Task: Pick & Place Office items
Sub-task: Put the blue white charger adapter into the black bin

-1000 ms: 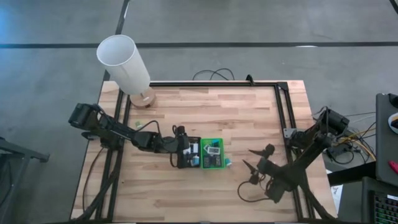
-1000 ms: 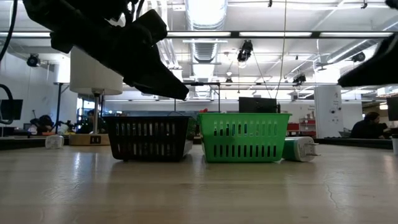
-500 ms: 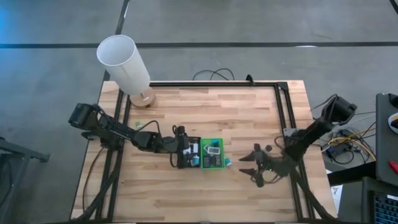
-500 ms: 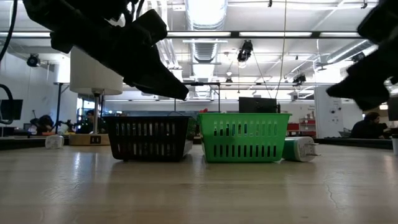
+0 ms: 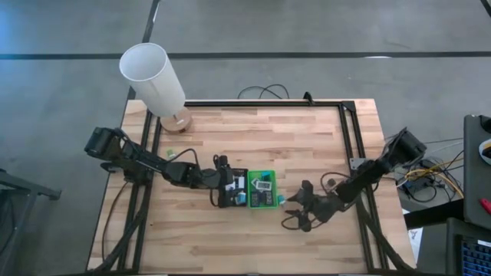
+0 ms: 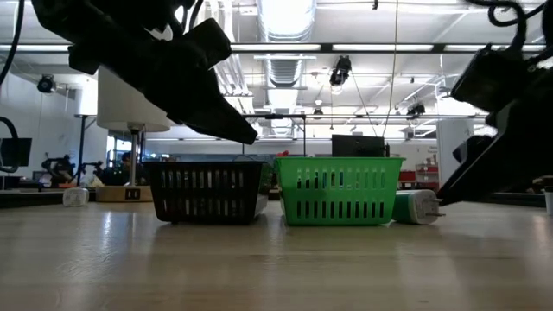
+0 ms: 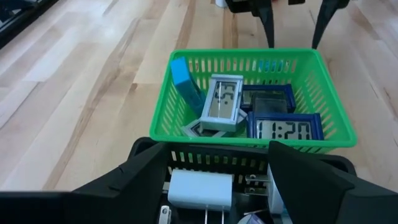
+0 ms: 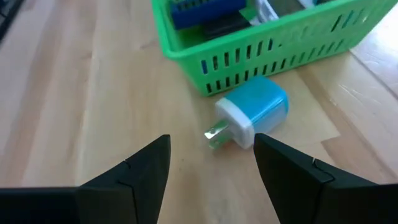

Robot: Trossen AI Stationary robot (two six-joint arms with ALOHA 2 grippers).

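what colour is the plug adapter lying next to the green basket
Teal-blue body with a white plug end, clearest in the right wrist view.

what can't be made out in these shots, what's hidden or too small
- Contents of the black slotted plastic basket: left wrist view, mostly covered by the left hand and cut by the bottom edge.
- Basket contents in the low view: hidden behind the walls of the green slotted plastic basket.
- Small pale piece near the wooden lamp base: high view, too small to identify.
- Right hand fingertips: low view, only a dark silhouette.

Teal plug adapter (image 8: 255, 113) on its side, beside green basket (image 8: 261, 37)
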